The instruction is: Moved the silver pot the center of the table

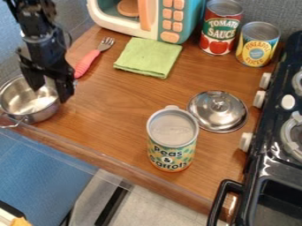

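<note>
Printed labels noted on the tall can (221, 28) and short can (258, 45), upper right, and the front can (171, 143), lower centre; silver pot (28, 102) upright at left edge, visible handle (13, 122) pointing lower left; end effector (50, 93) above it, fingers spread.

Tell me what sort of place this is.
Likely a toy kitchen play setup: a toy stove, a toy microwave and food cans, such as tomato sauce, on a wooden counter.

"Peas & Carrots": front can (171, 148) | "Tomato Sauce": red can (220, 31) | "Pineapple": yellow can (258, 45), lower word unclear
</note>
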`<state>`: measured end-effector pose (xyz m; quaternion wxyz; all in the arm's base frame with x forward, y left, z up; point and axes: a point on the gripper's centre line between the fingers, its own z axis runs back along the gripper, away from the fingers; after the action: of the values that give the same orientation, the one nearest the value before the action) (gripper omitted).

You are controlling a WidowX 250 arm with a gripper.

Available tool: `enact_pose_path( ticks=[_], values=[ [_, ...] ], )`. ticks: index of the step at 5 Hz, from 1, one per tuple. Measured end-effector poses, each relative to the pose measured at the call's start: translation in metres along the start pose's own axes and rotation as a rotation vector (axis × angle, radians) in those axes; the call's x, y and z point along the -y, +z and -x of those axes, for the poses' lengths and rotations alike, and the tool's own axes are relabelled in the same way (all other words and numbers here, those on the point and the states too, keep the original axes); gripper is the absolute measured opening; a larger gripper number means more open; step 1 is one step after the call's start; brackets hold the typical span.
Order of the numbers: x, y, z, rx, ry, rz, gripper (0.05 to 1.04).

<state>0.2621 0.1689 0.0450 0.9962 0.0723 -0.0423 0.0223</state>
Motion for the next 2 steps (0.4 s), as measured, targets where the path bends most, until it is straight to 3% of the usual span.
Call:
enact_pose_path(
  ticks=[1, 2],
  values=[
    [0.0030, -0.0084, 0.0021, -0.030, 0.022, 0.003, 0.947],
    [0.0103, -0.0060, 0.0019, -0.026, 0.001, 0.009, 0.659]
  ],
)
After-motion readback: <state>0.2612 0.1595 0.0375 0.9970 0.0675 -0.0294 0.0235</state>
